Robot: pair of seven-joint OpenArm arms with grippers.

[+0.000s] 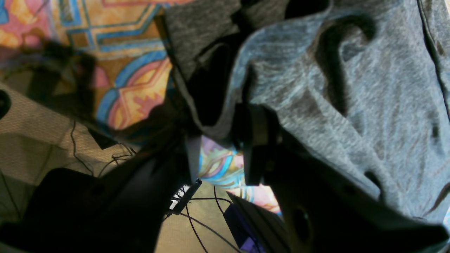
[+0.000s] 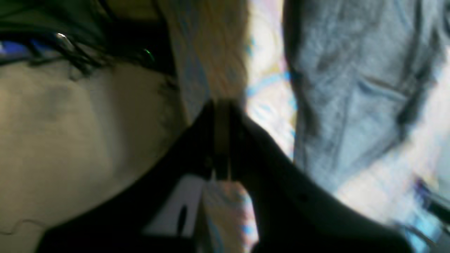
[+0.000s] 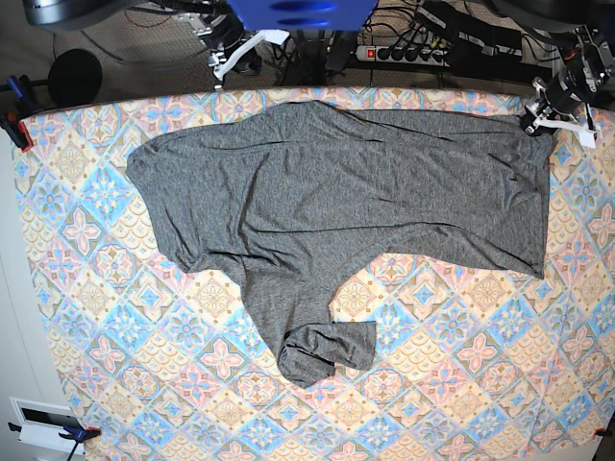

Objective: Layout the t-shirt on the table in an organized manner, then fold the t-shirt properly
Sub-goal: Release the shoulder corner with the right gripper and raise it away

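- The table (image 3: 77, 317) fills the base view, covered by a cloth of blue, pink and cream diamond tiles with floral medallions; its near half is mostly bare pattern.
- A red clamp (image 3: 81, 434) grips the cloth at the near left corner, just beside a white box (image 3: 40, 423) off the table's edge.
- The t-shirt (image 3: 317, 192) lies spread across the far half of the table, heather dark grey, reaching from the far left to the far right edge.
- One sleeve (image 3: 307, 327) runs toward the near side from the middle of the garment, its end folded back on itself.
- The left gripper (image 3: 540, 117) sits at the far right corner, its jaws part open above the t-shirt's corner; the left wrist view shows grey fabric near the dark fingers (image 1: 260, 140).
- The right gripper (image 2: 222, 105) is beyond the far edge, jaws pressed fully together; what, if anything, lies between them cannot be told from the blurred right wrist view.
- Past the far edge, the floor holds a power strip (image 3: 404, 54), tangled cables (image 3: 461, 29) and a blue base (image 3: 300, 13).
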